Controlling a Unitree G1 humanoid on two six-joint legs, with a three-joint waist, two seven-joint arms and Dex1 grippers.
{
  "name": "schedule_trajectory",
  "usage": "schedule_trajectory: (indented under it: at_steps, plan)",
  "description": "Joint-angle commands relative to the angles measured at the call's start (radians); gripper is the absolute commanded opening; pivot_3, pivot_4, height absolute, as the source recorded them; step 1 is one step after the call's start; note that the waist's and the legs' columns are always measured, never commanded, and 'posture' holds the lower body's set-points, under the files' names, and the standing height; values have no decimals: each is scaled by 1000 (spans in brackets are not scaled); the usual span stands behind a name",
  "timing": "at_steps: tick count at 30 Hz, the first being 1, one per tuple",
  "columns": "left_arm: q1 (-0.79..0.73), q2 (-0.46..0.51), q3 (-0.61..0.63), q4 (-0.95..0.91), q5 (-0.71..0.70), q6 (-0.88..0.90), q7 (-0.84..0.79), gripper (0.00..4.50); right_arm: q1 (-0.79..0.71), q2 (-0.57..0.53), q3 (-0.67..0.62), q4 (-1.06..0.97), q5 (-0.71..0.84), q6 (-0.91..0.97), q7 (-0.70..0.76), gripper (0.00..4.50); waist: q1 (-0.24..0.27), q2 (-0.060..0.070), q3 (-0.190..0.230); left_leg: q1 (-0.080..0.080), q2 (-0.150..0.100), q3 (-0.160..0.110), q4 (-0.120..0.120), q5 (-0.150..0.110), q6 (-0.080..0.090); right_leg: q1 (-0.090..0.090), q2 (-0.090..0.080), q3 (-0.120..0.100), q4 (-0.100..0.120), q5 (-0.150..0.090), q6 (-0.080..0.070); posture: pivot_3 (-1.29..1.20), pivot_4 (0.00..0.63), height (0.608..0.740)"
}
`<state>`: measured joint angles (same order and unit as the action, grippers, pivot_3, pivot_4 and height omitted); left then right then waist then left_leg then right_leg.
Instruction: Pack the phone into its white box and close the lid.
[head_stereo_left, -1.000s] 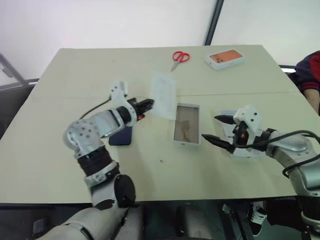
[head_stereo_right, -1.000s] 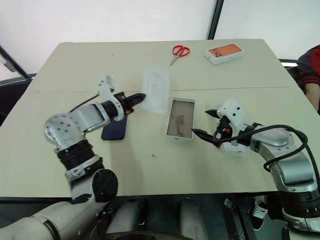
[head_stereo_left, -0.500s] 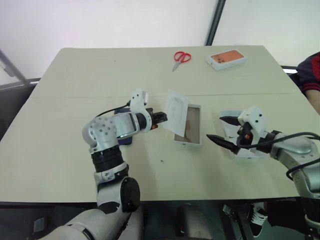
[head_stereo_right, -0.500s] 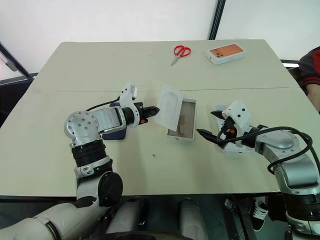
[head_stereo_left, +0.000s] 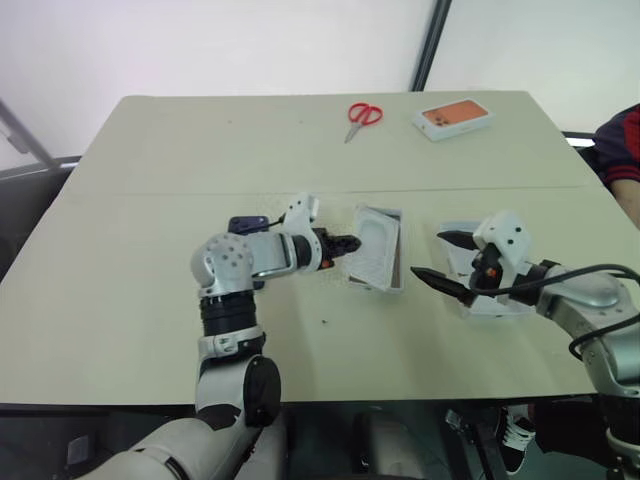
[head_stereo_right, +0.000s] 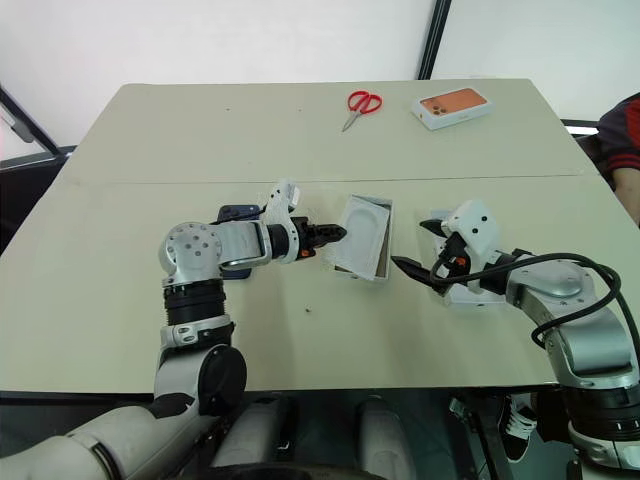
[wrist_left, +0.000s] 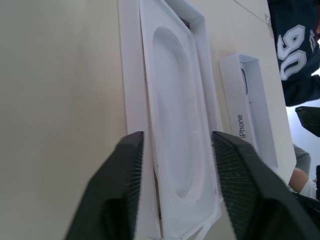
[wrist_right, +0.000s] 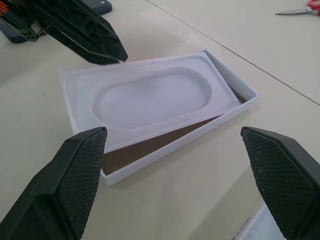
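I see a shallow white cardboard box (wrist_right: 165, 150) with tan-brown floor, a flat white moulded insert (wrist_right: 150, 97), red-handled scissors (head_stereo_left: 361, 115), an orange-pictured white box (head_stereo_left: 452, 117), all on a beige surface (head_stereo_left: 150, 290).

A pale beige table (head_stereo_left: 150, 300) carries everything, with a thin seam running across it from left to right about halfway back. Near the far edge lie red-handled scissors (head_stereo_left: 360, 117), and to their right a white box with an orange picture (head_stereo_left: 452, 117) on top. Around the middle sits the white box (head_stereo_left: 380, 262), a shallow tray. Left of it, just beyond the seam's near side, the phone (head_stereo_left: 247, 226) lies flat, dark blue. To the right of the tray rests the lid (wrist_left: 248, 117), open side up, white inside.
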<state>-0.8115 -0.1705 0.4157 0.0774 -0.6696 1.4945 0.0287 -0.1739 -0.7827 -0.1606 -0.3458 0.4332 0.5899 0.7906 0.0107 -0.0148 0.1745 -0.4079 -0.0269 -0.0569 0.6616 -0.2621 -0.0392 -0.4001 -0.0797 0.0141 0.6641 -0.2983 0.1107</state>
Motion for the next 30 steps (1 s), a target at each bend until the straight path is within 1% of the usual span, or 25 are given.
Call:
schedule_trajectory:
  at_steps: [1,2,3,5,6,7,9,11,12,13,14,16,17,18,22,23,26,30]
  plan:
    - [14,-64,41,-64,-76,5,-33,4248,-27,11,4,-49,12,1,-14,4500,-2,0,0,0,0,0,0,0,0,0,0,0,0,0,0,0,150,740]
    - [21,-39,45,-93,-91,9,-46,4381,-37,16,13,-54,13,7,-19,4500,-2,0,0,0,0,0,0,0,0,0,0,0,0,0,0,0,150,740]
    - [32,-5,42,-123,-101,5,-63,4381,-50,20,29,-56,8,10,-24,4500,-5,0,0,0,0,0,0,0,0,0,0,0,0,0,0,0,150,740]
    - [72,96,10,-187,-91,-21,-103,4381,-90,31,75,-42,-18,23,-40,4500,-11,1,0,0,1,0,0,0,0,0,0,0,0,0,0,0,150,740]
    - [86,127,-5,-207,-84,-33,-115,4381,-102,32,90,-35,-25,29,-45,4500,-17,1,0,0,1,0,-1,0,-1,-1,0,0,1,0,0,0,150,740]
    - [108,165,-27,-230,-72,-73,-139,4456,-115,34,105,-25,-35,34,-51,4253,-19,1,0,0,1,0,-1,1,-1,-1,1,0,1,0,0,0,150,740]
    - [144,224,-63,-262,-54,-142,-175,4500,-138,41,126,-9,-49,41,-63,3604,-21,1,0,0,2,-1,-1,1,-1,-1,1,0,1,0,0,0,150,740]
    - [199,300,-67,-311,-33,-262,-237,4500,-189,55,166,29,-79,59,-81,2664,-23,1,0,0,2,0,-1,1,-1,-1,0,0,0,0,0,0,150,740]
    - [232,341,-73,-339,-19,-328,-276,4500,-213,62,186,47,-93,64,-85,2115,-25,1,0,0,2,0,-1,1,-1,-1,0,1,0,0,0,0,150,740]
    - [255,367,-80,-354,-12,-376,-302,4500,-228,66,198,60,-102,66,-86,1699,-23,1,0,0,2,0,-1,1,-1,-1,0,1,0,0,0,0,150,740]
    - [286,404,-106,-370,15,-432,-333,4500,-244,72,211,76,-113,70,-91,1155,-22,1,0,0,2,0,-1,1,-2,-1,0,1,0,0,0,0,150,740]
    - [384,513,-167,-418,96,-585,-432,4500,-288,94,259,127,-158,74,-113,177,-22,1,-1,0,2,0,-2,1,-2,-2,0,1,0,0,0,0,150,740]
    - [434,579,-207,-437,136,-647,-488,4500,-310,103,289,153,-185,68,-116,71,-22,1,-1,0,2,1,-2,1,-2,-2,-1,1,0,0,0,0,150,740]
    - [474,629,-239,-447,165,-695,-532,4500,-330,110,316,175,-209,67,-118,71,-23,2,-1,0,2,1,-2,1,-2,-2,-1,1,0,0,0,0,150,740]
    - [595,748,-313,-456,231,-857,-665,4500,-388,151,376,253,-266,54,-120,71,-19,2,-1,0,1,1,-4,0,0,-2,-2,2,-1,0,-1,0,150,740]
    - [620,763,-318,-456,240,-894,-690,4500,-403,160,395,274,-285,47,-118,71,-20,2,-1,0,1,1,-4,-2,3,-3,-2,2,-1,0,-1,0,150,740]
    - [668,784,-318,-445,239,-947,-736,4500,-454,200,442,366,-343,18,-132,71,-22,2,-1,0,1,1,-4,-2,3,-3,-2,2,-1,0,-1,0,150,740]
    - [711,788,-307,-449,240,-991,-760,4500,-524,262,465,531,-417,-29,-183,71,-25,2,-1,0,2,1,-5,-2,4,-4,-2,2,-1,0,-1,0,150,740]
